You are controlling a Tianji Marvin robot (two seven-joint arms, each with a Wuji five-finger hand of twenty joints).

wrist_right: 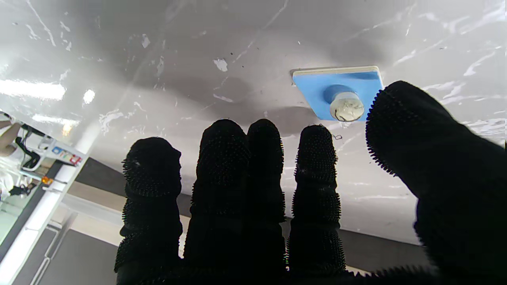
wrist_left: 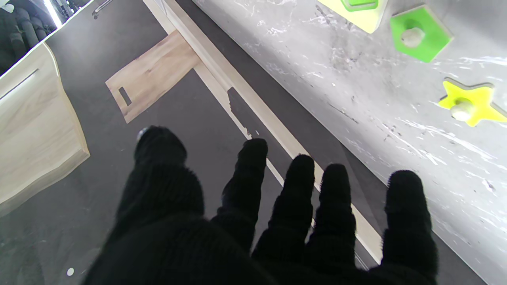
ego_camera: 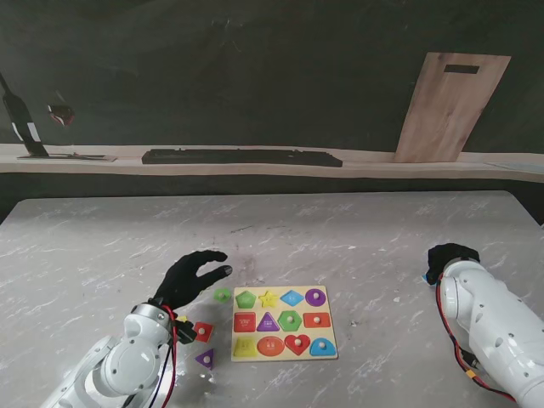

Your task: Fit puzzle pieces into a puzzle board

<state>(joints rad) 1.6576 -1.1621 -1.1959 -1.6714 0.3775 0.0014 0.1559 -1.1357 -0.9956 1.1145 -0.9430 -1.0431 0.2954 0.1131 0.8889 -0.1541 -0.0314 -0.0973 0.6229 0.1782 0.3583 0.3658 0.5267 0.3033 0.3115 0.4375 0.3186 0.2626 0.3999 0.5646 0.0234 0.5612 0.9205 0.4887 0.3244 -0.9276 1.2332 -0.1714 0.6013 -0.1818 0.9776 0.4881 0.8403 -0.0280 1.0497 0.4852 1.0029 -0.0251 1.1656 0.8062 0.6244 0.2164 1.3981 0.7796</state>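
The left hand (ego_camera: 192,277) hovers over the table (ego_camera: 102,246) just left of the puzzle board (ego_camera: 284,353), black-gloved, palm tilted to the right, with its fingers spread and reaching away from me and toward the right; it holds nothing. Its wrist view shows all 5 fingers (wrist_left: 299,186) apart and bare of any piece. Beside that hand lie loose pieces: a green pentagon piece (ego_camera: 223,295) at the fingertips, a red square piece (ego_camera: 203,331) and a purple triangle piece (ego_camera: 205,358) nearer to me by the forearm.

The left wrist view alone shows a yellow star piece (wrist_left: 471,105) with a pale knob lying loose on the marble; the stand's view hides it behind the hand.

The board lies flat near the table's middle, close to me, its long side running left to right, with 3 rows of 4 coloured places, only some of them filled.

The right hand (ego_camera: 449,258) rests far right, well apart from the board, fingers straight and close together, gripping nothing. Only its wrist view shows clearly a blue diamond piece (wrist_right: 317,89) with a knob lying on the table just beyond the fingertips.
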